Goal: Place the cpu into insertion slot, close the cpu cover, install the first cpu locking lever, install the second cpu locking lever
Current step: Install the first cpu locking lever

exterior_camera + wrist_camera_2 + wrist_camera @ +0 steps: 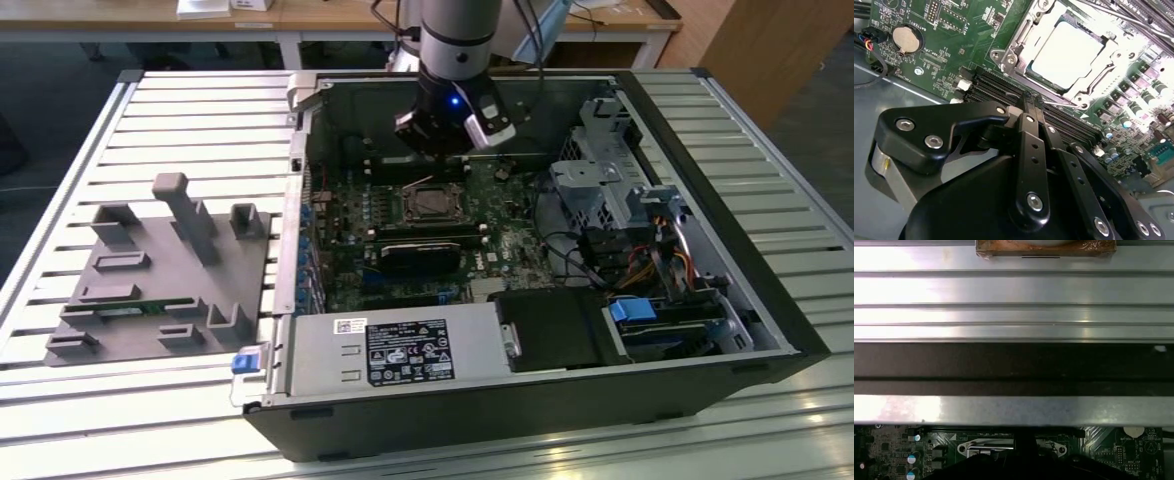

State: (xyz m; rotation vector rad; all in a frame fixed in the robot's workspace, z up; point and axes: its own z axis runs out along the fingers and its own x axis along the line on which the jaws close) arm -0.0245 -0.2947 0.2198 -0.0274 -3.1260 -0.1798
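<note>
Although the open computer case (747, 330) and its green board (944, 55) show the cpu cover (1019, 50) already down over the cpu (1066, 50), the gripper (1029, 107), fingers pressed together and empty, points just short of the socket, levers seemingly left.

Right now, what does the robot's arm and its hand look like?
The arm is a smooth silver-grey tube with a black band round it, and dark cables hang beside it. Lower down sits a black wrist block with a small blue light. The hand is chunky matte black metal, built from jointed bars dotted with shiny silver screws.
</note>
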